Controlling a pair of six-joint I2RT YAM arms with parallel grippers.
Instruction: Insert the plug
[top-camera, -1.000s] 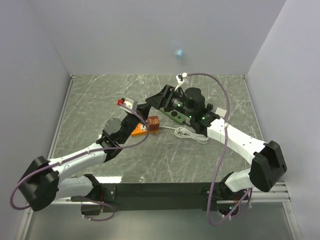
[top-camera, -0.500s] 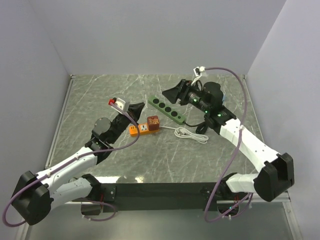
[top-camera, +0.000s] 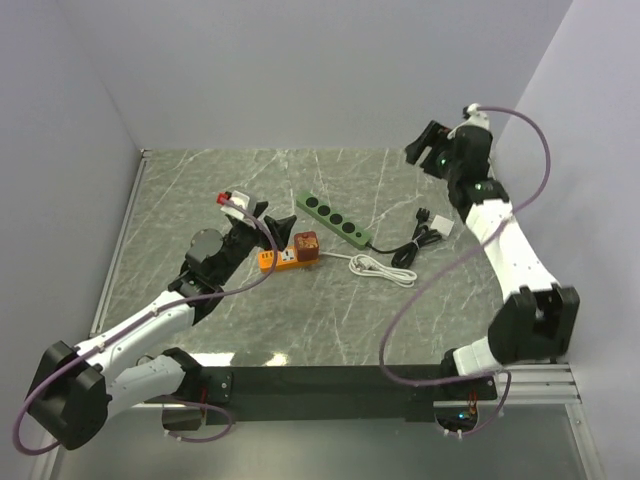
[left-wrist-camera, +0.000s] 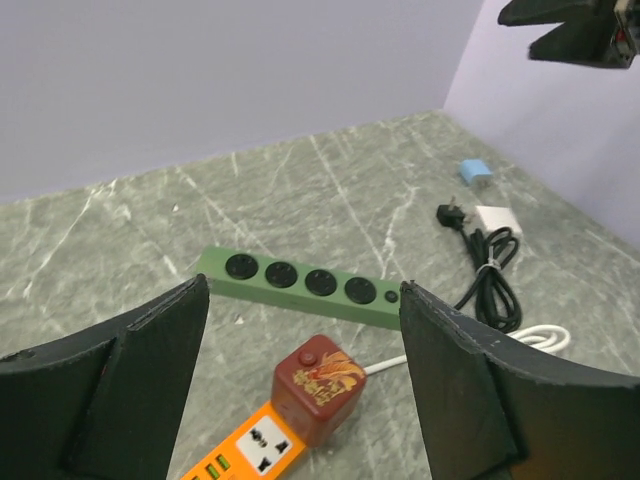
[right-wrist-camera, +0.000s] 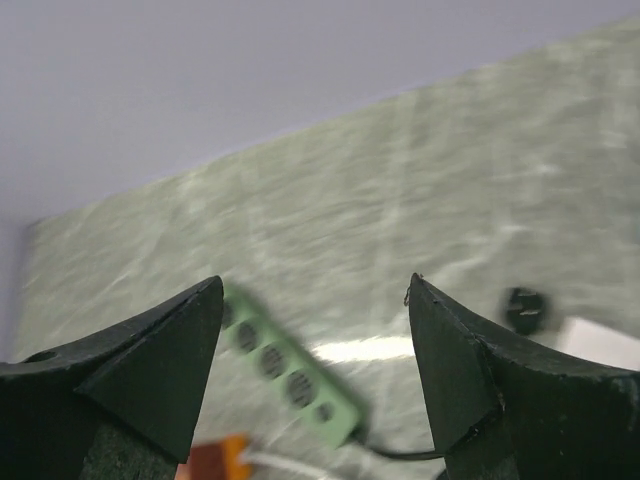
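Observation:
A dark red cube plug (left-wrist-camera: 318, 388) sits upright in the end socket of an orange power strip (left-wrist-camera: 250, 450). From above, the plug (top-camera: 307, 245) and the strip (top-camera: 279, 261) lie mid-table. My left gripper (top-camera: 265, 222) hovers just left of them, open and empty; in the left wrist view the left gripper (left-wrist-camera: 303, 300) frames the plug without touching it. My right gripper (top-camera: 418, 145) is raised high at the back right, open and holding nothing. In the blurred right wrist view the right gripper (right-wrist-camera: 315, 285) looks down on the table.
A green power strip (top-camera: 335, 218) lies diagonally behind the orange one. A coiled white cable (top-camera: 383, 268) runs right from the orange strip's end. A black plug with cable (top-camera: 420, 238), a white adapter (top-camera: 441, 226) and a small blue item (left-wrist-camera: 473, 172) lie at the right.
My left gripper has opened and drawn back slightly from the red plug. The right arm has swung from over the green strip up to the back right, jaws widening.

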